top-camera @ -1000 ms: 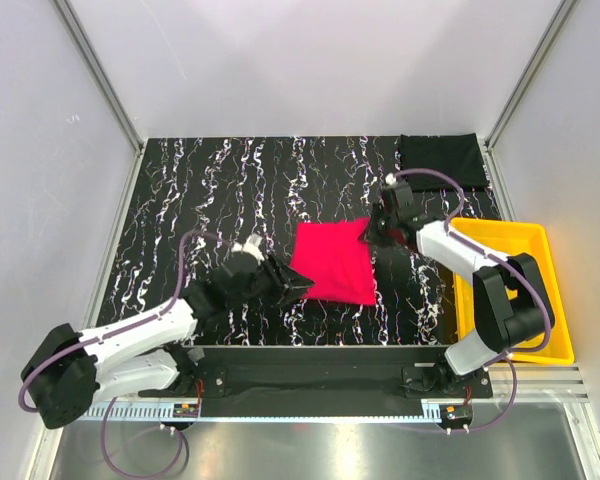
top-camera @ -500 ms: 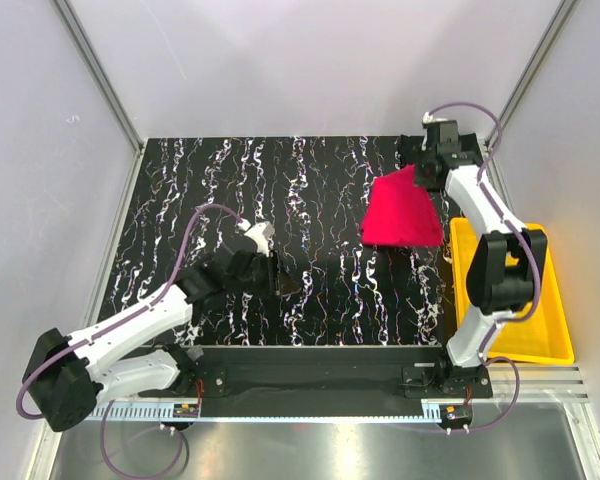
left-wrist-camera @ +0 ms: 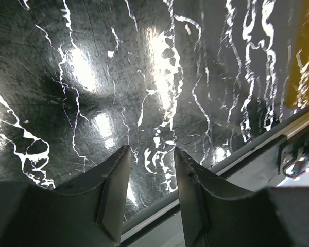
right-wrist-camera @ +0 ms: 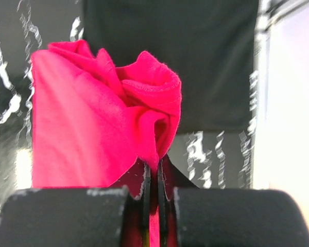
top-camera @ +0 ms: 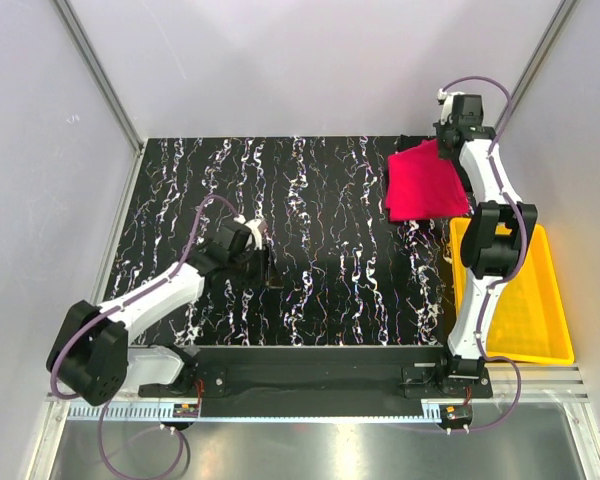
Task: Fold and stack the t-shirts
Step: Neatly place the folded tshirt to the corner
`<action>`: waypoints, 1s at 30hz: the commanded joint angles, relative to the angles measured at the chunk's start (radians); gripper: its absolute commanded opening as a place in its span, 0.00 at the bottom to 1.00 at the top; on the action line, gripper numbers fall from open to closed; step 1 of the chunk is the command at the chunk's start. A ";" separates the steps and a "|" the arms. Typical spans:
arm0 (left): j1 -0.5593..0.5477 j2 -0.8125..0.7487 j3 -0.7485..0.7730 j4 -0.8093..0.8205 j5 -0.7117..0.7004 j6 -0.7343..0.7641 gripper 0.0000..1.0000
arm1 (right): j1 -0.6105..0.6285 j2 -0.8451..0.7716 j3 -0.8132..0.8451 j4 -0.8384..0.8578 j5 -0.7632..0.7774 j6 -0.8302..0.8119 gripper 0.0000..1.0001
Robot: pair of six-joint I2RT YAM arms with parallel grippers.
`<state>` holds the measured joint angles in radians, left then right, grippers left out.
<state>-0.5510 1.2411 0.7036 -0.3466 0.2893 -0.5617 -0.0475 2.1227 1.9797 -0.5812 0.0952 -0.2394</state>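
Carried since a second ago from the tabletop (top-camera: pixel 280 190) left of the yellow tray (top-camera: pixel 540 335) to just beyond the tray's far end: the red t-shirt (top-camera: pixel 426 186). Hangs there now as a loose, roughly square fold, spread to the left of the tray's far left corner. Pinched at a bunched, stitched hem by the right gripper (right-wrist-camera: pixel 153 177) — jaws pressed together on the cloth, with only a thin slit between them in the wrist view.

Past the tray's far end, behind and beneath the red cloth, lying flat on the tabletop: the black t-shirt (right-wrist-camera: pixel 195 62). Largely covered from above by the red one. Cannot tell whether touching it or hanging clear.

Drawn back a little as well, further left of the tray: the left gripper (top-camera: pixel 270 268). Held low over bare, veined tabletop, well apart from the tray and from both shirts. Fingers (left-wrist-camera: pixel 113 185) partly apart, with nothing between them but shiny tabletop and, below, the table's near rail.
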 commanded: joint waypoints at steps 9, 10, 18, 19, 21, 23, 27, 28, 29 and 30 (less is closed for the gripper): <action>0.008 0.147 0.099 0.063 0.099 0.063 0.43 | -0.034 0.075 0.294 -0.019 -0.092 -0.175 0.00; 0.008 0.155 0.100 0.063 0.103 0.065 0.43 | -0.035 0.098 0.310 -0.020 -0.089 -0.176 0.00; 0.032 0.190 0.108 0.063 0.131 0.088 0.42 | -0.051 0.106 0.386 -0.034 -0.167 -0.135 0.00; 0.040 0.196 0.111 0.063 0.131 0.089 0.42 | -0.051 0.097 0.384 -0.031 -0.167 -0.132 0.00; 0.048 0.210 0.117 0.061 0.139 0.091 0.42 | -0.051 0.097 0.386 -0.032 -0.155 -0.127 0.00; 0.057 0.224 0.125 0.063 0.143 0.091 0.42 | -0.054 0.108 0.401 -0.032 -0.150 -0.126 0.00; 0.062 0.235 0.126 0.063 0.149 0.091 0.42 | -0.058 0.125 0.426 -0.032 -0.137 -0.118 0.00; 0.063 0.233 0.123 0.063 0.151 0.091 0.42 | -0.061 0.131 0.429 -0.032 -0.137 -0.115 0.00; 0.065 0.235 0.120 0.066 0.151 0.089 0.42 | -0.064 0.137 0.444 -0.034 -0.137 -0.113 0.00; 0.066 0.239 0.119 0.067 0.154 0.089 0.42 | -0.064 0.152 0.455 -0.035 -0.138 -0.112 0.00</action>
<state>-0.4915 1.4750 0.7902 -0.3176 0.4072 -0.4927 -0.0975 2.2635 2.3528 -0.6575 -0.0399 -0.3645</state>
